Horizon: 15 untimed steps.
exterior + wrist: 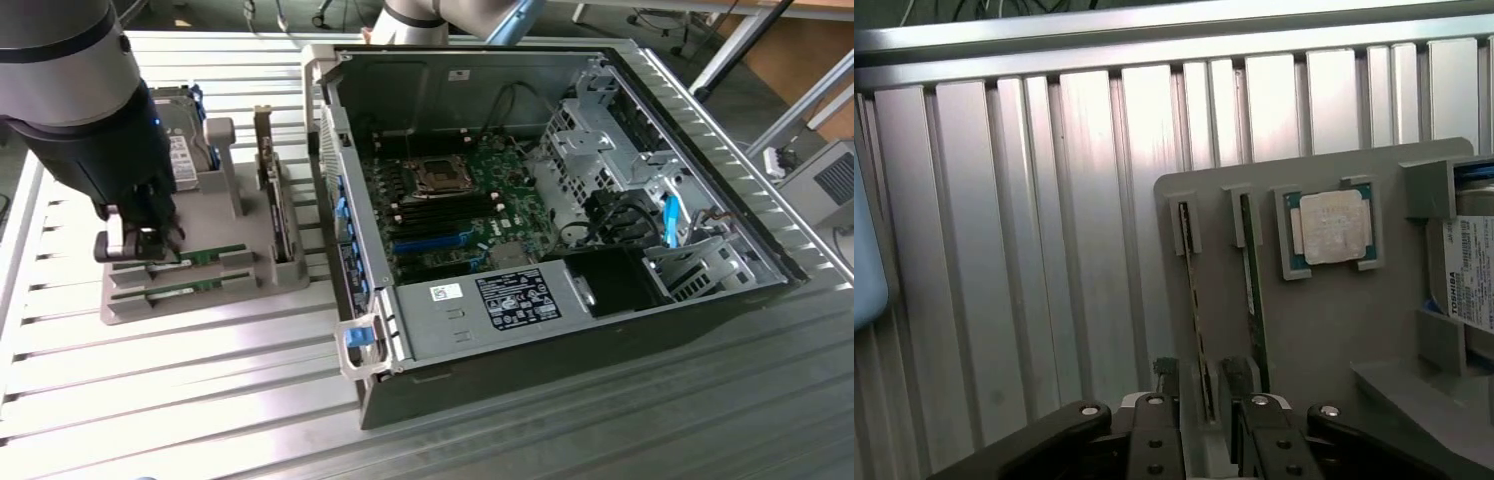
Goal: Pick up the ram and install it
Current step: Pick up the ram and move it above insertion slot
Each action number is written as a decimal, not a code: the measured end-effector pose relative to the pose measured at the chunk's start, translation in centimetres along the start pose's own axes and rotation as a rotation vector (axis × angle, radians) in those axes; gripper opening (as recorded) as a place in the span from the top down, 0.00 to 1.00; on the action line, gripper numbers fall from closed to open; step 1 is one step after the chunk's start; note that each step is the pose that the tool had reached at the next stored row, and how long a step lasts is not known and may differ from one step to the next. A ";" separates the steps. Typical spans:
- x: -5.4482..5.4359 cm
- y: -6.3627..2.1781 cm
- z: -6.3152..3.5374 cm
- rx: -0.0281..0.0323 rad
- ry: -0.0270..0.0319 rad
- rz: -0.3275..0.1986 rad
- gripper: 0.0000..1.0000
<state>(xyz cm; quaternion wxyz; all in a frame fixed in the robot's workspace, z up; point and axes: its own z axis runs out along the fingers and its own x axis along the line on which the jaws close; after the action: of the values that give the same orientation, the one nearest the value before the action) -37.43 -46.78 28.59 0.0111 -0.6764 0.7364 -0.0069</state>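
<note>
Two green ram sticks stand on edge in slots of a grey holder [274,275] at the exterior view's left. My gripper [134,246] hangs over the end of the nearer ram; the farther stick lies beside it. In the wrist view my gripper [1206,425] is open, its dark fingers [1154,440] set on either side of one ram [1195,300] without touching it. The other ram [1254,290] stands in the neighbouring slot, just outside the fingers.
The holder [1334,330] also carries a square silver processor [1332,228], a hard drive [1469,270] and an upright dark card [274,185]. An open computer case [694,150] with its motherboard [447,205] lies at the exterior view's right on a ribbed metal table [174,400].
</note>
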 end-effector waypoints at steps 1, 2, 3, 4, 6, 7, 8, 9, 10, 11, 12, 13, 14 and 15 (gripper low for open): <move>0.0 0.00 0.18 0.0001 0.0000 0.000 0.71; 0.0 0.01 0.36 0.0000 0.0000 0.000 0.71; 0.0 0.01 0.49 -0.0001 0.0000 0.000 0.71; 0.0 0.00 0.56 -0.0001 0.0001 0.000 0.71; 0.0 -0.01 0.72 0.0000 0.0000 0.000 0.71; 0.0 -0.01 0.82 0.0000 0.0000 0.000 0.71; 0.0 -0.01 0.95 0.0000 0.0000 0.000 0.71; 0.0 0.00 1.13 -0.0001 0.0001 0.000 0.71; 0.0 0.00 1.26 0.0000 0.0000 0.000 0.71; 0.0 0.01 1.38 0.0001 0.0000 0.000 0.71; 0.0 0.01 1.52 -0.0001 0.0001 0.000 0.71; 0.0 0.01 1.67 -0.0001 0.0001 0.000 0.71; 0.0 0.01 1.83 -0.0002 0.0001 0.000 0.71; -0.1 0.03 2.02 -0.0003 0.0002 0.000 0.71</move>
<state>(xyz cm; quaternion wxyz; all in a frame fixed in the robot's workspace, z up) -37.40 -46.69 26.57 0.0109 -0.6764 0.7364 -0.0068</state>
